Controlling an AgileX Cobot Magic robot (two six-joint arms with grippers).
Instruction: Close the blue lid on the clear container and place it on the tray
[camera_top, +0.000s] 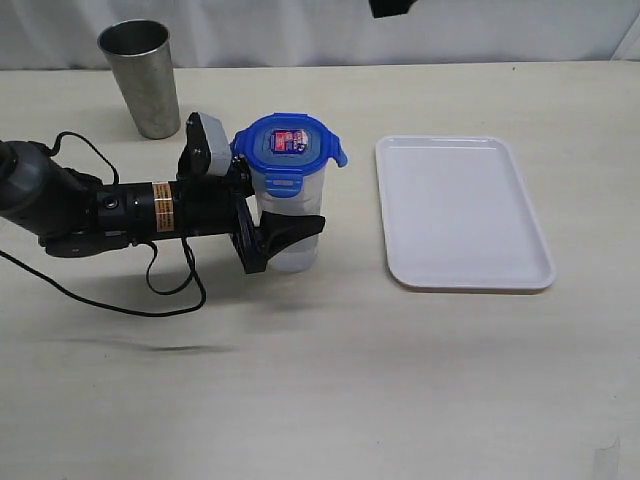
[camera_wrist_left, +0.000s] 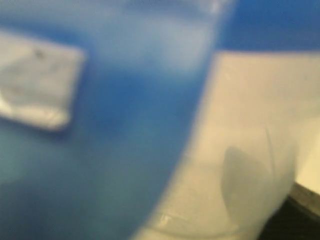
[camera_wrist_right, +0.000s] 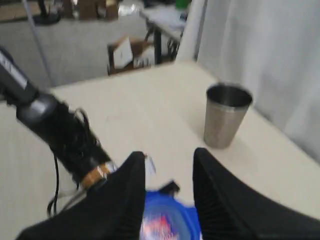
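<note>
blue lid (camera_top: 291, 150): glossy plastic | clear container (camera_top: 305, 205): translucent plastic | cup (camera_top: 143, 75): metal (matt)

The blue lid (camera_top: 290, 143) carried a red-and-white sticker (camera_top: 291, 140). The clear container (camera_top: 305, 200) was colourless and translucent. The tray (camera_top: 465, 212) was plain white, and the table (camera_top: 350, 380) a pale cream. The steel cup (camera_top: 147, 78) showed dull grey with a darker inside. The left arm (camera_top: 100, 205) and its cable (camera_top: 150, 290) were black, the arm ringed by a gold band (camera_top: 163, 207) with fine dark lines. The right gripper (camera_wrist_right: 167, 152) had black fingers (camera_wrist_right: 220, 200) with ribbed inner faces.
</note>
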